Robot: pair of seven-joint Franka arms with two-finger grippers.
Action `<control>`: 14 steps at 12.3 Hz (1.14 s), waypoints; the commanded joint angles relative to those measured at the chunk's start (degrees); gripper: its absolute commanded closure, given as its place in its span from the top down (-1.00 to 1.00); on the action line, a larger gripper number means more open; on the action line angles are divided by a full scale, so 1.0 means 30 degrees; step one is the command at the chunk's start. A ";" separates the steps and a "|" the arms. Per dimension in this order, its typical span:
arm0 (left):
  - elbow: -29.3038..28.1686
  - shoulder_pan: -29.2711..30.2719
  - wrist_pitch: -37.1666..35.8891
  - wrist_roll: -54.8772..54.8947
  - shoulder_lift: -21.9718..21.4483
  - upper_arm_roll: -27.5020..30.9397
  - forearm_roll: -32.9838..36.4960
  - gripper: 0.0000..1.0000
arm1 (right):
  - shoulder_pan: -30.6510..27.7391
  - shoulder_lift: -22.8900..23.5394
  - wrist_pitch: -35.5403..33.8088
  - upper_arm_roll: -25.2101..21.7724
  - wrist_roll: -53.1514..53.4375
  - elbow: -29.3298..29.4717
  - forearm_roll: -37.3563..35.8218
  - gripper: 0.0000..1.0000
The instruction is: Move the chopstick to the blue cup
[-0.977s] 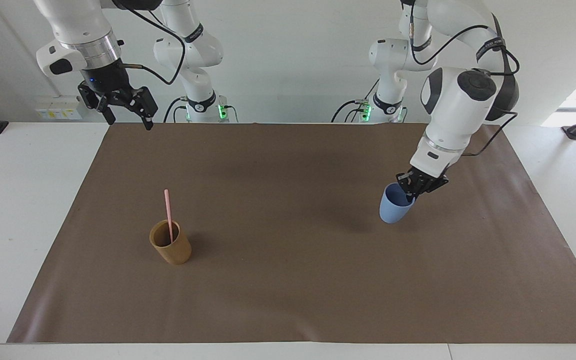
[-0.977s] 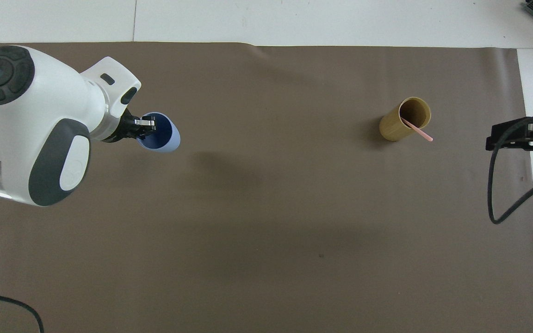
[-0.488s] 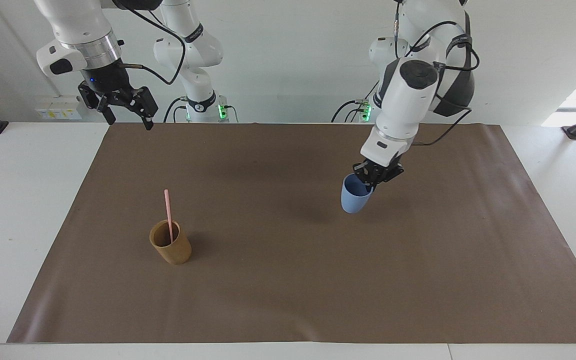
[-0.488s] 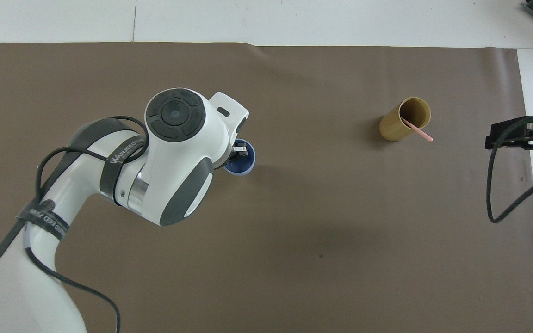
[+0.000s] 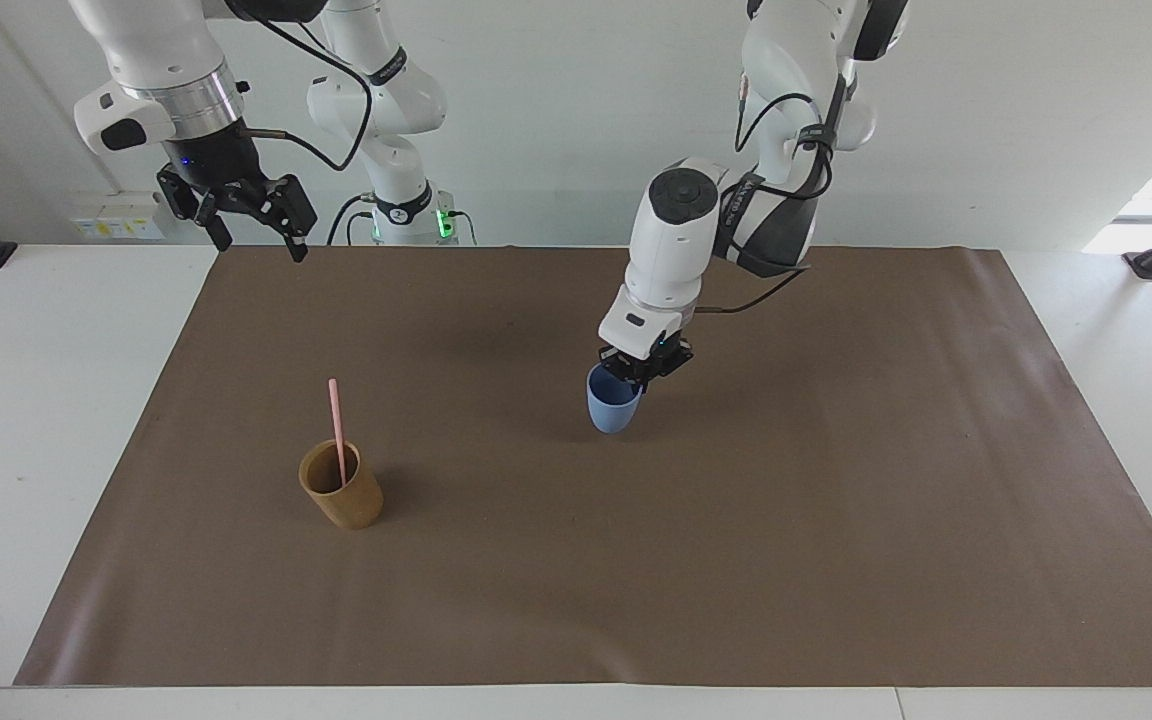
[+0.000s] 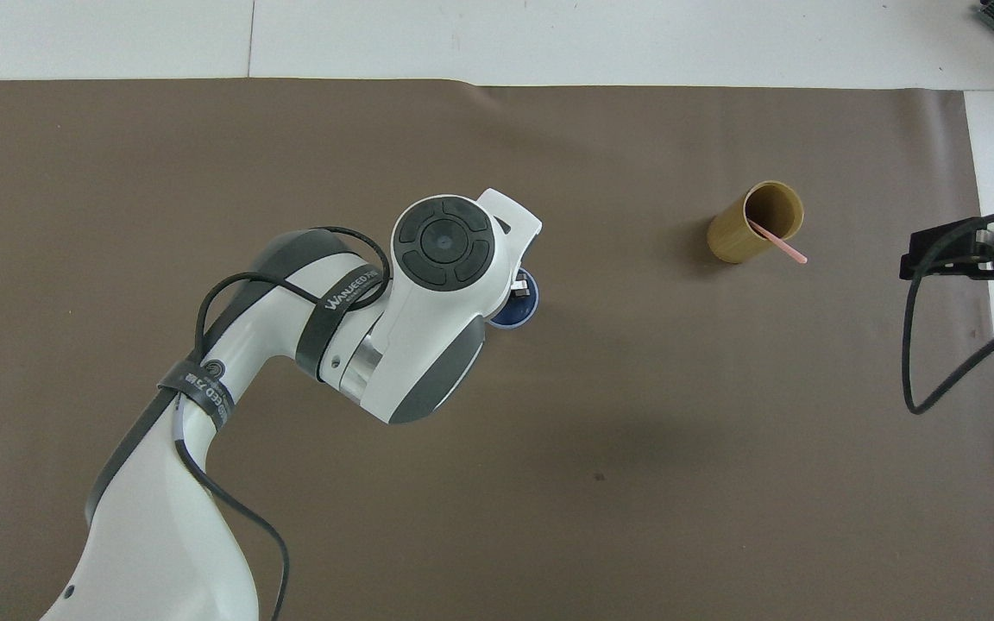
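My left gripper (image 5: 639, 374) is shut on the rim of the light blue cup (image 5: 613, 404) and holds it upright over the middle of the brown mat. In the overhead view the left arm covers most of the blue cup (image 6: 518, 314). The pale pink chopstick (image 5: 337, 428) stands leaning in the tan-brown cup (image 5: 342, 488), which is on the mat toward the right arm's end; both also show in the overhead view, chopstick (image 6: 782, 244) in tan cup (image 6: 751, 224). My right gripper (image 5: 254, 222) waits open in the air near the mat's side edge, seen too in the overhead view (image 6: 971, 255).
The brown mat (image 5: 836, 560) covers most of the white table (image 5: 26, 420). A black cable (image 6: 937, 354) hangs from the right arm.
My left gripper has carried the blue cup from the left arm's end of the mat toward its middle, closer to the tan-brown cup. The right arm has not moved.
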 commanded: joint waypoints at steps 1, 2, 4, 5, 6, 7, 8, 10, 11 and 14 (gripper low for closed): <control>0.1023 -0.0735 0.0295 -0.0812 0.1050 0.0358 0.0674 -1.00 | -0.0028 0.0561 0.0976 0.0041 -0.0280 -0.0101 -0.0129 1.00; 0.1024 -0.0735 0.0295 -0.0813 0.1050 0.0358 0.0587 -1.00 | 0.0001 0.0709 0.1501 0.0041 -0.0339 -0.0130 -0.0042 1.00; 0.0995 -0.0705 0.0353 -0.0929 0.1021 0.0329 0.0411 -1.00 | 0.0408 0.1147 0.2236 0.0070 -0.0398 -0.0276 0.0047 1.00; 0.0995 -0.0589 0.0585 -0.1249 0.1050 0.0358 -0.0054 0.55 | 0.0469 0.1353 0.2674 0.0070 -0.0804 -0.0567 0.0018 1.00; 0.0937 -0.0530 0.0675 -0.1252 0.0992 0.0358 -0.0117 1.00 | 0.0557 0.1471 0.3375 0.0070 -0.1446 -0.1092 0.0018 1.00; 0.0907 -0.0471 0.0647 -0.1252 0.0847 0.0358 -0.0117 1.00 | 0.0615 0.1472 0.4165 0.0070 -0.1859 -0.1880 0.0018 1.00; 0.0936 -0.0181 0.0443 -0.1165 0.0613 0.0358 -0.0117 1.00 | 0.0703 0.1472 0.4840 0.0070 -0.2211 -0.2584 0.0018 1.00; 0.0936 0.0463 -0.0228 -0.0931 -0.0264 0.0358 -0.0088 1.00 | 0.0762 0.1763 0.6012 0.0070 -0.3119 -0.3553 -0.0011 0.81; 0.0907 0.0873 -0.0668 -0.0466 -0.0732 0.0358 -0.0088 1.00 | 0.0763 0.2200 0.6279 0.0070 -0.3413 -0.3761 -0.0012 0.62; 0.0557 0.2424 -0.2598 0.2718 -0.2371 0.0358 -0.0117 1.00 | 0.0763 0.2294 0.7682 0.0070 -0.4788 -0.5630 -0.0012 0.58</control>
